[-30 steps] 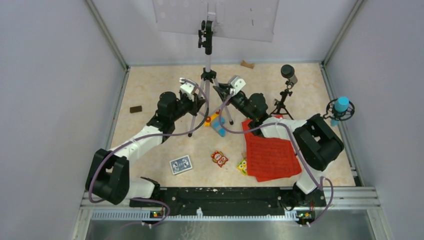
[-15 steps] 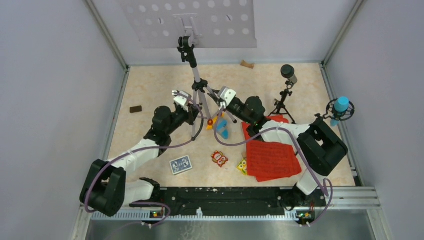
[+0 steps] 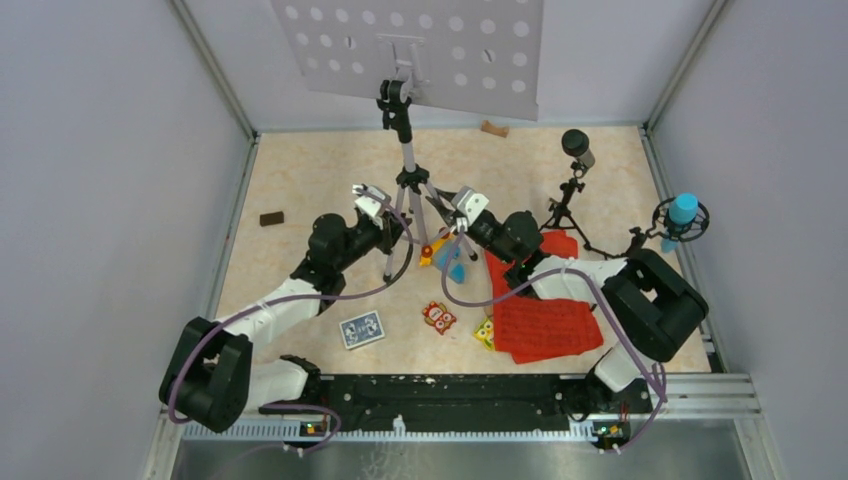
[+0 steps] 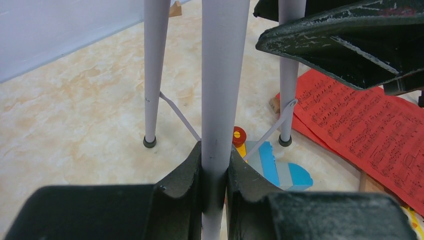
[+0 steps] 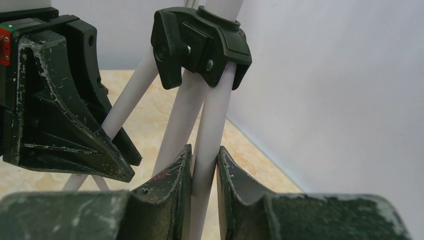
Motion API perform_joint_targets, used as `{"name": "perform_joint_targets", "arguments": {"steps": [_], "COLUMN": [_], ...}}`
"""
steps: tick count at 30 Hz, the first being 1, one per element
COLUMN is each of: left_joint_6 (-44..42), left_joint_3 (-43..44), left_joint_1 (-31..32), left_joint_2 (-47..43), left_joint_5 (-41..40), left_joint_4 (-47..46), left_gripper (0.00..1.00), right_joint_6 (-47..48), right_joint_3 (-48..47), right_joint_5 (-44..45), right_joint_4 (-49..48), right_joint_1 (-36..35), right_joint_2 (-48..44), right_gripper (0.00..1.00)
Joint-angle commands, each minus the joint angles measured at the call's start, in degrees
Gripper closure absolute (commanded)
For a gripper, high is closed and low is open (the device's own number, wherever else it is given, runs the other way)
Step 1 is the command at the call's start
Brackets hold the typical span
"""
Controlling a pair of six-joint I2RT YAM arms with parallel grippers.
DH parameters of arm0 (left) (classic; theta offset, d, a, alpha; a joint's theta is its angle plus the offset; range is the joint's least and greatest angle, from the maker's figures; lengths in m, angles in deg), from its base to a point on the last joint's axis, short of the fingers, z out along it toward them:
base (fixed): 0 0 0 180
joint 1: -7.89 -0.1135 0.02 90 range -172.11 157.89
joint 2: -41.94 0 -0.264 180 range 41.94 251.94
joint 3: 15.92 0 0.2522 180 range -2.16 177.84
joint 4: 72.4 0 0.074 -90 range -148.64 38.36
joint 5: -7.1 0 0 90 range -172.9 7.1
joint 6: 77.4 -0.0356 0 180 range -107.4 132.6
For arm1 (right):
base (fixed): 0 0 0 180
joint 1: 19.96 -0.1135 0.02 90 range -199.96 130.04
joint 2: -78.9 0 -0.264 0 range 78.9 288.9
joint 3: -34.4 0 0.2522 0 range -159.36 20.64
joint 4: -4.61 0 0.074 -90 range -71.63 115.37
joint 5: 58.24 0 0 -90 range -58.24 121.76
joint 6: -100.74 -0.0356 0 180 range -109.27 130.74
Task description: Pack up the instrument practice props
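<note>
The surface (image 3: 300, 170) was a pale, marbled beige board, boxed in on three sides by plain lavender-grey walls (image 3: 100, 150), with a black rail (image 3: 450, 388) along the near edge where both arms were bolted. Toward the back middle stood the music stand (image 3: 408, 165), its hole-punched grey plate up against the back wall and its silver legs spread over the surface. The left gripper (image 4: 215, 170) was clamped shut around one leg low down, and the right gripper (image 5: 204, 167) was squeezed onto another leg just beneath the black collar. Red music sheets (image 3: 540, 320) lay flat at the near right, partly under the right arm. Behind them a dark microphone (image 3: 575, 143) sat on a small black tripod (image 3: 563, 212), and a blue microphone (image 3: 682, 210) stood in its ring mount hard by the right wall. Scattered between the arms were a card deck (image 3: 361, 328) and some colourful toy blocks (image 3: 439, 317). A little brown block (image 3: 271, 217) lay apart near the left wall, and a wooden piece (image 3: 494, 128) lay by the back wall.
</note>
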Motion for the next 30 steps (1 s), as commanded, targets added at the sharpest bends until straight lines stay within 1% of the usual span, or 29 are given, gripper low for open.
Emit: {"name": "perform_joint_targets", "arguments": {"steps": [1, 2, 5, 8, 10, 13, 15, 17, 19, 23, 30], "left_joint_6": [4.8, 4.9, 5.2, 5.4, 5.6, 6.2, 6.4, 6.7, 6.9, 6.7, 4.1], "left_joint_3": [-0.3, -0.3, -0.2, -0.2, -0.3, -0.6, -1.0, -1.3, -1.1, -0.3, 4.4], "left_joint_1": [-0.9, -0.8, -0.4, -0.2, -0.1, -0.1, -0.1, -0.1, -0.1, -0.1, -0.1], "left_joint_2": [0.7, 1.0, 1.9, 2.2, 2.3, 1.9, 1.5, 1.5, 1.9, 3.9, 9.1], "left_joint_5": [-4.9, -4.8, -4.3, -4.7, -5.1, -5.8, -5.9, -6.4, -6.5, -5.7, -4.4], "left_joint_4": [1.8, 1.7, 1.7, 1.7, 1.6, 1.6, 1.3, 0.9, 0.7, -0.7, -0.6], "left_gripper": [0.79, 0.77, 0.72, 0.67, 0.64, 0.53, 0.5, 0.49, 0.52, 0.63, 0.9], "right_joint_6": [-0.2, -0.2, -0.5, -1.0, -1.2, -2.1, -3.0, -3.1, -2.6, -1.2, 0.2], "right_joint_3": [3.7, 4.1, 4.9, 5.9, 6.0, 5.9, 5.6, 4.6, 3.1, 0.2, -2.6], "right_joint_5": [-0.6, -0.3, 0.7, 1.4, 1.7, 2.0, 2.2, 3.1, 3.4, 3.7, 3.6], "right_joint_4": [-1.2, -0.7, 0.5, 1.4, 2.4, 4.4, 5.5, 7.6, 10.6, 14.1, 12.9], "right_joint_1": [-0.6, -0.7, -0.6, -0.6, -0.6, -0.7, -0.6, -0.6, -0.6, -0.2, 1.1], "right_joint_2": [-3.6, -3.9, -4.9, -6.2, -7.2, -9.1, -10.1, -10.4, -10.0, -7.4, -1.5], "right_gripper": [0.78, 0.76, 0.64, 0.55, 0.51, 0.45, 0.44, 0.43, 0.44, 0.47, 0.57]}}
